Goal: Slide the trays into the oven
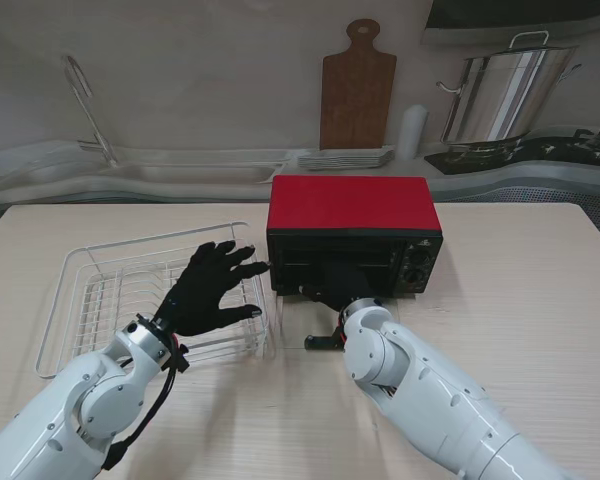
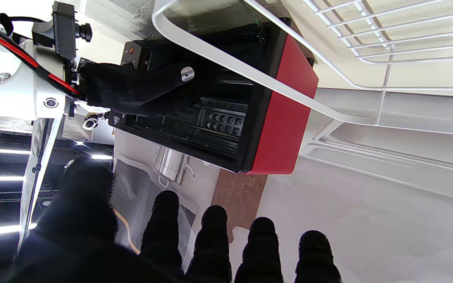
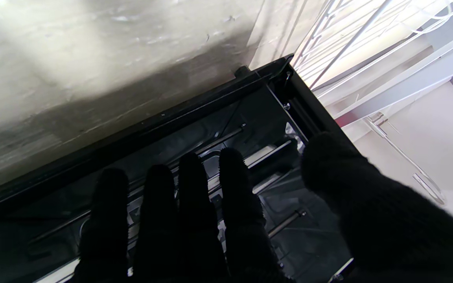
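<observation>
Black knit glove, my right hand (image 1: 338, 287): fingers (image 3: 195, 204) straight and laid side by side, thumb apart, reaching into the open mouth of the oven (image 1: 354, 232); holding nothing that I can make out. Under the fingertips, dark metal and rails, likely a tray (image 3: 226, 165) already partway in (its edges are lost in shadow).

Left hand (image 1: 208, 290): spread, empty, hovering over the right edge of the white wire rack (image 1: 90, 300), just beside the oven's left side.

Handling note, my judgement: push flat and level along the rails, palm low, so the tray does not tilt or jam; keep the thumb clear of the door frame.
</observation>
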Robot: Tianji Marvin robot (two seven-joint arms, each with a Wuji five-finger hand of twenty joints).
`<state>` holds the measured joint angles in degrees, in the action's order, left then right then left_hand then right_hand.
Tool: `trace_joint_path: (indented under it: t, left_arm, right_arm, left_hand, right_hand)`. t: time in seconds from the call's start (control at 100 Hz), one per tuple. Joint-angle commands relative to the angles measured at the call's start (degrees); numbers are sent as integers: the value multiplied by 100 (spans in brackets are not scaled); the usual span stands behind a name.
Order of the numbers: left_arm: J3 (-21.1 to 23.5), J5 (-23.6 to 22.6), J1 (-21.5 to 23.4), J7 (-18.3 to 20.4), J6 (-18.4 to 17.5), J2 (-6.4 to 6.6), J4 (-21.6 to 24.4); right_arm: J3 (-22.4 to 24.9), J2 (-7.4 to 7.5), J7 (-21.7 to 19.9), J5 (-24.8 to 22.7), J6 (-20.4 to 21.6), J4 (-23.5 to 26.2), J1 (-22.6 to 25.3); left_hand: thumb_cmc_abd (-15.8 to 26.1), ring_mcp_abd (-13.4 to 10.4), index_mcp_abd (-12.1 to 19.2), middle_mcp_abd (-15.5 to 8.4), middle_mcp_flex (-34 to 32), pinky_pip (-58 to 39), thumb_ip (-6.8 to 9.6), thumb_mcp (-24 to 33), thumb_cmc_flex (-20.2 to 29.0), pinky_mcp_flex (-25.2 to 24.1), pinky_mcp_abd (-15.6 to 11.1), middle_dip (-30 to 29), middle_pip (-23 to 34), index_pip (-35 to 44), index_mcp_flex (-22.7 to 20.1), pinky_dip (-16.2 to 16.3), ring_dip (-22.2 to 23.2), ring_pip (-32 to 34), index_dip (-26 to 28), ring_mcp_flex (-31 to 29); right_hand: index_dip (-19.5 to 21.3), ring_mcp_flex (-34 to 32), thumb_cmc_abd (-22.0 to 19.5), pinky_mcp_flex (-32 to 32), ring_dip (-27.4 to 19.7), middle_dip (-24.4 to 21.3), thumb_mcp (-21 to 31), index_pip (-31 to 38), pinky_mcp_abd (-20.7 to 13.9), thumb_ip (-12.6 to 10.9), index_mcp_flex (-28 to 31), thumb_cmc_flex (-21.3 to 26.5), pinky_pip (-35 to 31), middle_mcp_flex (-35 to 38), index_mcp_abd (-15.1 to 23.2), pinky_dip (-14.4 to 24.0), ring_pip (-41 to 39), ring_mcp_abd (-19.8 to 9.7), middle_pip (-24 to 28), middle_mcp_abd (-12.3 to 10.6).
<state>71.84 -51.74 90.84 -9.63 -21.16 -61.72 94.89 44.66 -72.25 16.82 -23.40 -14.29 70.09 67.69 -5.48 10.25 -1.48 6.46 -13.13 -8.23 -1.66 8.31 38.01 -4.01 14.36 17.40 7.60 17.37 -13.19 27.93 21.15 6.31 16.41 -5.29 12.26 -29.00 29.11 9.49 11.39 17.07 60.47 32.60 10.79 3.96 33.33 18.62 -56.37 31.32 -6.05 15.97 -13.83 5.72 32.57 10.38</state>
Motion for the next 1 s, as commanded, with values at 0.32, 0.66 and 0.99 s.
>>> trace_joint_path:
  t: [0.32, 0.66, 0.99]
  left_arm:
    - [37, 4, 84, 56, 4, -32, 89]
    - [65, 11, 175, 78, 15, -31, 180]
    - [92, 8, 246, 87, 40, -31, 240]
  right_arm:
    - [185, 146, -361, -188, 50, 521, 366]
    - [824, 524, -698, -758, 604, 1647, 1474]
    - [1618, 821, -1064, -1269, 1592, 2576, 2810]
  left_hand:
    - [100, -6, -93, 17, -30, 284, 212, 16, -23, -60, 35, 62, -32, 14, 73, -90, 8, -38, 67, 32]
    - [104, -6, -94, 28, -32, 282, 209, 11, -25, -57, 39, 57, -40, 7, 68, -89, 5, -41, 64, 29]
    - [102, -2, -100, 25, -30, 283, 209, 0, -17, -53, 39, 54, -48, -2, 56, -92, 4, -40, 61, 23]
  right_hand:
    - [-72, 102, 41, -15, 41, 23, 106, 94, -69, -137, -189, -220, -35, -128, 84, -10, -63, -67, -142, -173]
    - [-92, 117, -29, 7, 67, 15, 74, 41, -27, -139, -161, -225, -85, -99, 73, 17, -107, -42, -157, -157]
    - [-87, 97, -84, 39, 67, 10, 11, -19, 0, -157, -135, -168, -102, -60, 70, 26, -110, -34, -170, -156]
